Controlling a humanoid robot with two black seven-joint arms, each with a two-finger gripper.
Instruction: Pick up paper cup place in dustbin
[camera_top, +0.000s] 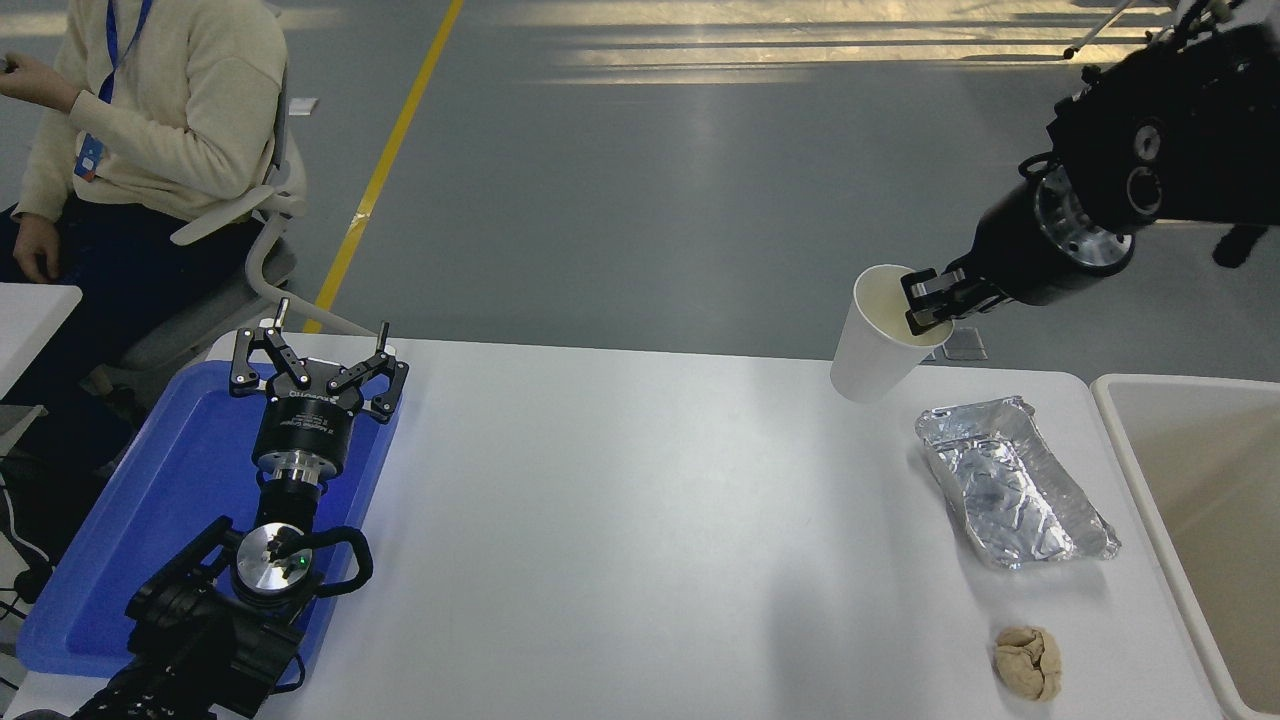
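Observation:
The white paper cup (872, 345) hangs in the air above the table's far right part, tilted with its cream inside facing up and right. My right gripper (930, 305) is shut on the cup's rim, one finger inside the mouth, the arm coming in from the upper right. The beige dustbin (1125, 420) stands at the table's right edge, partly cut off by the frame, to the right of and below the cup. My left gripper (318, 362) rests open over the blue tray at the lower left.
A crumpled silver foil tray (1010, 485) lies on the table below the cup, beside the bin. A tan paper ball (1027, 662) sits near the front right. A blue tray (150, 500) lies at left. A seated person (150, 110) is at the far left.

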